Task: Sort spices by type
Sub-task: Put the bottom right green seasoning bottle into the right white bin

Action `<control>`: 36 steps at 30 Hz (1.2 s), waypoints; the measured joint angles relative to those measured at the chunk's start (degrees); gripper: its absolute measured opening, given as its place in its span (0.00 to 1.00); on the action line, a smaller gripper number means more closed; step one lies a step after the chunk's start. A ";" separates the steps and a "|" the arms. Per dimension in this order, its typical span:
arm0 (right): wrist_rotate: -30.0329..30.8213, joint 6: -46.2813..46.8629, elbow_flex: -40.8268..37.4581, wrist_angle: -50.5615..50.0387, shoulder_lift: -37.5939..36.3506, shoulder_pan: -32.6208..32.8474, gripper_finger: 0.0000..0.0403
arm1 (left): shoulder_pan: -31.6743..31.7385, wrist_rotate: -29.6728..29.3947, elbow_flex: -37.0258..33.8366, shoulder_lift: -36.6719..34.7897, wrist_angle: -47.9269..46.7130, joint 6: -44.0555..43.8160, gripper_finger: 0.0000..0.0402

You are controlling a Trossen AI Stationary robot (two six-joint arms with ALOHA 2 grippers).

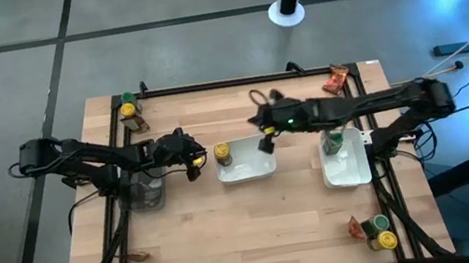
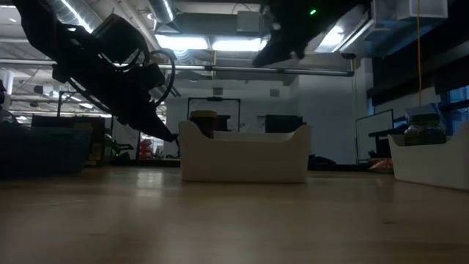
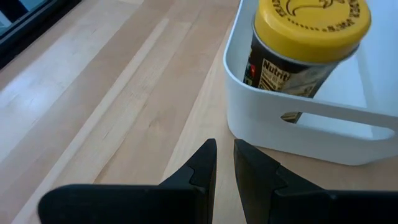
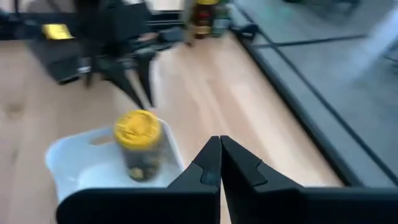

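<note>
In the high view we find the left gripper (image 1: pixel 194 163) left of centre, empty, just beside the left wall of the middle white tray (image 1: pixel 250 170), where 1 yellow-lidded jar (image 1: pixel 222 155) stands upright in the tray's upper-left corner. The right gripper (image 1: pixel 265 139) hovers over that tray's upper-right edge, also empty; a green-lidded jar (image 1: pixel 335 142) sits in the right tray (image 1: pixel 346 170). The low view shows both grippers above the table, the left one lower. In the left wrist view its fingers (image 3: pixel 200 168) are nearly closed on nothing, the jar in the upper right. The right wrist view shows its fingers (image 4: pixel 208 163) together, the jar at lower left. We judge the left arm nearer.
</note>
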 joint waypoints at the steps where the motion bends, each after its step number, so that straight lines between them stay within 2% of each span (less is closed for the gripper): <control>1: 1.98 0.32 0.00 -2.09 -1.46 0.00 0.02 | 0.00 0.00 0.00 0.00 -0.01 0.02 0.11; 5: 8.72 1.01 0.02 -8.79 -7.35 0.00 0.02 | 0.00 0.00 0.00 0.00 0.01 0.09 0.11; 12: 10.68 3.21 0.02 -16.05 -13.42 -0.04 0.02 | 0.00 0.00 0.00 0.00 0.03 0.02 0.11; 17: 10.75 5.08 0.02 -20.75 -13.98 -0.02 0.09 | 0.00 -0.01 0.00 0.00 0.04 -0.07 0.11; 21: 9.45 7.93 0.02 -23.42 -13.98 0.00 0.19 | 0.00 0.00 0.00 0.00 0.06 -0.11 0.11; 26: 3.95 12.75 0.96 -27.64 -14.68 0.00 0.38 | 0.00 -0.02 0.00 0.00 0.06 -0.20 0.11; 32: -2.08 18.86 11.33 -42.69 -12.99 2.65 0.62 | 0.00 0.00 0.00 0.00 0.20 -0.20 0.11; 36: -8.58 24.81 19.67 -51.09 -10.05 6.86 0.69 | 0.00 -0.02 0.00 0.00 0.27 -0.22 0.11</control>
